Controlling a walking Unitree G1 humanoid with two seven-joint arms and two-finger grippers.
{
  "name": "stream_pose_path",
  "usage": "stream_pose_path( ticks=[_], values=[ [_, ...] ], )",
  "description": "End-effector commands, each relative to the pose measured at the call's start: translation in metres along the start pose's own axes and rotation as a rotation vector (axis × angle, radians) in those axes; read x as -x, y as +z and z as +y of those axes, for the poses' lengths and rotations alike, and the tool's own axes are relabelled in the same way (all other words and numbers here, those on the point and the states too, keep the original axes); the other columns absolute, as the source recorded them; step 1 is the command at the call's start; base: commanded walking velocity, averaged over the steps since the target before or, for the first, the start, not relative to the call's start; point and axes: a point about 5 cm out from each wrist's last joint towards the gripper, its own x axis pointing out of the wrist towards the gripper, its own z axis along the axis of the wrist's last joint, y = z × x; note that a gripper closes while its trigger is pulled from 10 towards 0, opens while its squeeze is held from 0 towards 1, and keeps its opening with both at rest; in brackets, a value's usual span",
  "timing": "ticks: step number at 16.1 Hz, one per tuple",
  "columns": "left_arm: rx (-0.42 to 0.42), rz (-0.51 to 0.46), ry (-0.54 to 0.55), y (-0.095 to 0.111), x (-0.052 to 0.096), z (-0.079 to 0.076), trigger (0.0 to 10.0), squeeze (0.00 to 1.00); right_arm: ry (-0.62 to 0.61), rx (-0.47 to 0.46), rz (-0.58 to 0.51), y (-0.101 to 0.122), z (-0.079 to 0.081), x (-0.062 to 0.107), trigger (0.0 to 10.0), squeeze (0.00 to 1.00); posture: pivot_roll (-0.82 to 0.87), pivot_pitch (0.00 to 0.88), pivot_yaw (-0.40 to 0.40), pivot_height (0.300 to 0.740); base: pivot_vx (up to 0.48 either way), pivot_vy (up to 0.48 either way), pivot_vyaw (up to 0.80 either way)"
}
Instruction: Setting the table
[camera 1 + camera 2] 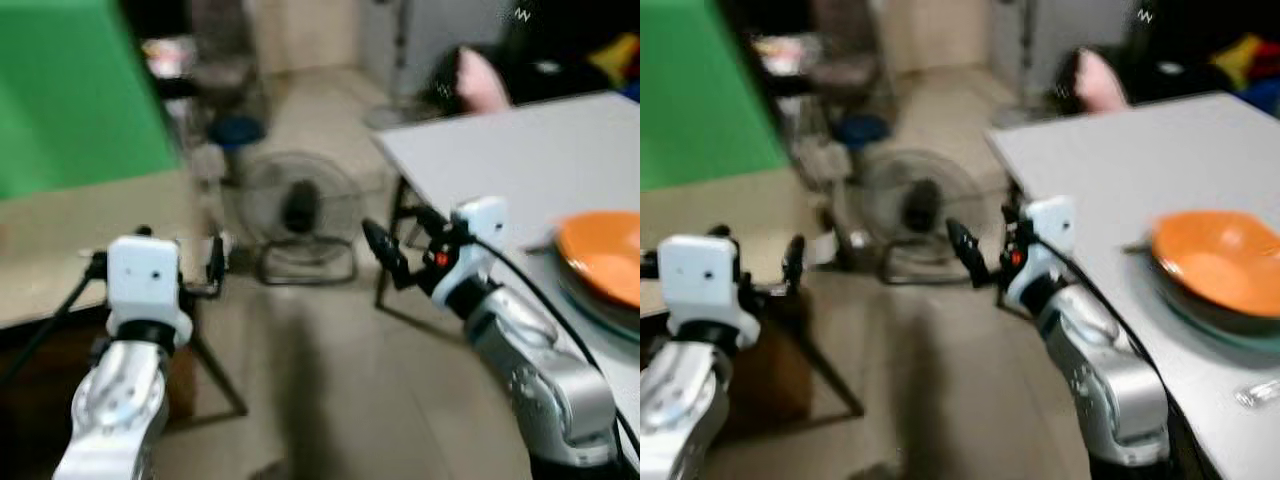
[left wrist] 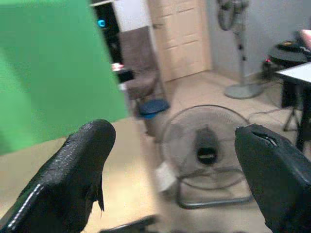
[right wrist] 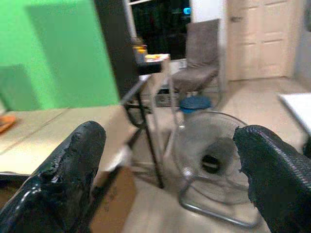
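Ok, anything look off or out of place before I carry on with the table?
One oddity: a floor fan stands on the floor between the two tables, in the path ahead. On the white table, the orange bowl sits near the edge closest to the robot, upright. Both grippers, left and right, are open and empty.

No text, label, brand, number or sign could be read anywhere; the views were blurred, and the flat green panel, the white tabletop and the orange bowl carried no legible marks.
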Motion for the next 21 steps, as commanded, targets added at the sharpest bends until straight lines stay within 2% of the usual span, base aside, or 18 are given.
stream_pose_path(
  ticks=[1,5,6,8,11,14,18,21],
  values=[
    [-0.017,0.007,0.015,-0.001,0.001,0.005,10.0,0.00,0.026,0.003,-0.016,0.005,0.007,-0.003,10.0,1.00,-0.03,0.008,0.032,0.740,0.000,0.292,0.80],
    [-0.023,0.018,0.030,-0.004,0.004,0.009,10.0,0.00,-0.005,-0.005,0.006,-0.001,0.006,-0.005,10.0,1.00,-0.02,0.009,0.025,0.740,0.000,0.294,0.60],
    [-0.024,0.022,0.035,-0.006,0.005,0.010,10.0,0.00,-0.031,-0.010,0.026,-0.006,0.003,-0.005,10.0,0.00,-0.02,0.011,0.020,0.740,0.000,0.292,0.00],
    [-0.018,0.028,0.052,-0.008,0.008,0.011,10.0,0.00,-0.078,-0.002,0.076,-0.019,-0.004,-0.004,10.0,0.00,-0.02,0.016,0.014,0.740,0.000,0.289,0.00],
    [-0.007,0.028,0.086,-0.008,0.012,0.013,10.0,0.00,-0.128,0.059,0.166,-0.035,-0.010,-0.001,10.0,0.00,-0.01,0.024,0.007,0.740,0.000,0.000,0.00],
    [0.000,0.037,0.101,-0.012,0.018,0.011,10.0,0.00,-0.125,-0.020,0.185,-0.043,-0.014,0.000,10.0,0.00,0.00,0.030,-0.001,0.740,0.000,0.000,0.00],
    [0.008,0.040,0.114,-0.012,0.021,0.013,10.0,0.00,-0.090,-0.013,0.170,-0.040,-0.011,-0.006,10.0,0.00,0.01,0.032,-0.008,0.740,0.284,0.000,0.59],
    [0.010,0.051,0.117,-0.017,0.022,0.013,10.0,0.00,-0.109,-0.023,0.142,-0.038,-0.013,-0.009,10.0,0.00,0.01,0.030,-0.005,0.740,0.291,0.000,0.79]
  ],
)
